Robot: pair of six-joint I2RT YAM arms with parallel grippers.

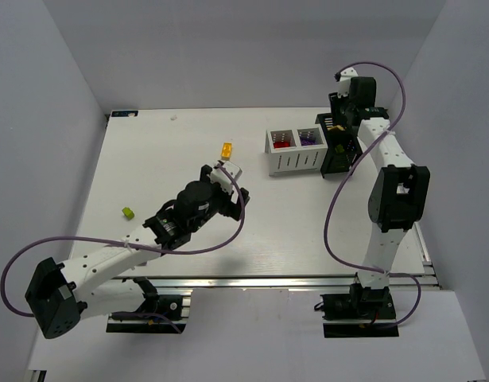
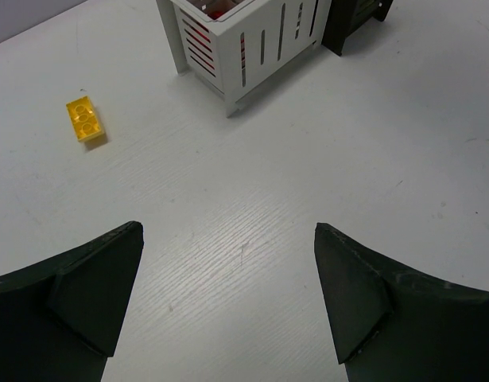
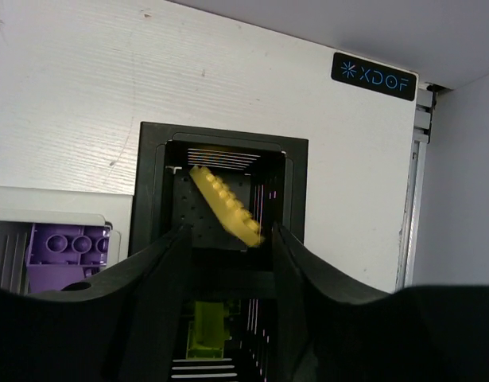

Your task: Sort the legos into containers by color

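While the right arm reaches to the far right of the surface [image 1: 149, 143], we see the sorting well along but not finished. The white box [image 1: 295, 163] stands right of centre. Its left compartment holds red bricks [image 1: 281, 142] and its right compartment holds a purple brick [image 3: 65, 251]. Touching the box on its right is the black bin [image 3: 153, 183].

From the right wrist camera, we look down into the bin. A lime green brick [image 3: 206, 334] lies at the bottom. Above it, a tilted yellow brick [image 3: 226, 205] sits in the bin's mouth, just past the tips of the right claw [image 3: 228, 235]. The jaws stand apart, and the brick does not appear to be pinched. We judge that it is being let go into the bin.

Two bricks are left out on the surface. A loose yellow brick [image 2: 87, 118] lies flat, studs down, to the left of the white box. A loose lime green brick [image 1: 127, 212] lies at the near left, well apart from both containers.

The left claw [image 2: 228, 231] hovers above bare surface, spread wide and holding nothing, with the loose yellow brick just beyond it and slightly to the left. We judge that brick the likely next pick, then the lime green one.
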